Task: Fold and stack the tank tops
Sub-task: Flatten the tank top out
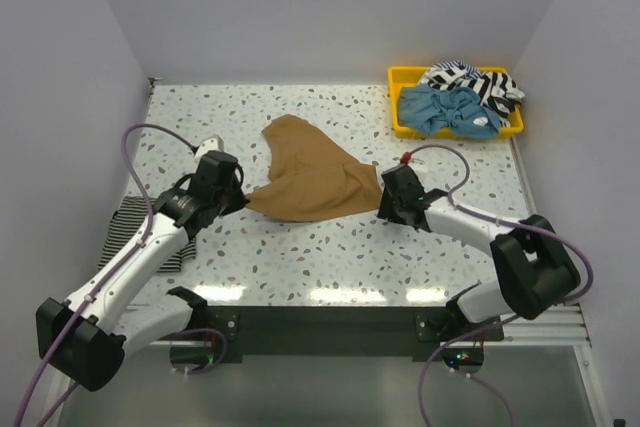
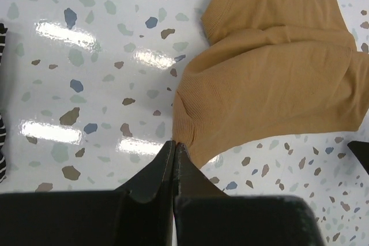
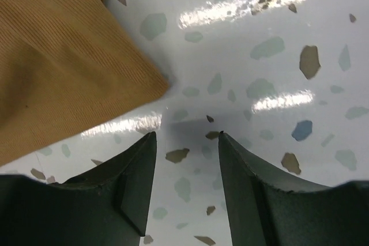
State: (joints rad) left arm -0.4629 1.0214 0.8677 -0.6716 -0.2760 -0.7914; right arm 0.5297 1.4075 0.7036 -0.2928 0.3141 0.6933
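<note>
tan-brown tank top [image 1: 315,179]: lies on the speckled table [image 1: 330,257] about mid-table, spread in a rough fan, its 9 o'clock corner lifted off the table by the left gripper. The narrow upper part runs toward 11 o'clock and the wide lower edge faces 6 o'clock. One layer is lapped over another, and the fold edge shows in the left wrist view.

left gripper [image 1: 238,197]: at the top's 9 o'clock corner. Jaws pressed fully together. The left wrist view shows the cloth corner gathered into small wrinkles that run right into the fingertips, so it has a pinch of the tan hem.

right gripper [image 1: 382,207]: at the top's 3 o'clock corner, low over the table. Jaws stand moderately apart with only bare table between them; nothing held. In the right wrist view the tan corner lies just off the left finger [image 3: 135,171], toward 10 o'clock, not touching it.

yellow tray [image 1: 395,97]: at the table's 1 o'clock corner, well apart from the tan top. It holds a crumpled light blue top [image 1: 445,109], with a bold black-and-white striped top [image 1: 480,82] heaped at its 1 o'clock side and hanging over the rim.

thin-striped top [image 1: 125,232]: lies flat at the table's 8 o'clock edge, partly hidden under the left arm. Whether it is fully folded I cannot tell.
</note>
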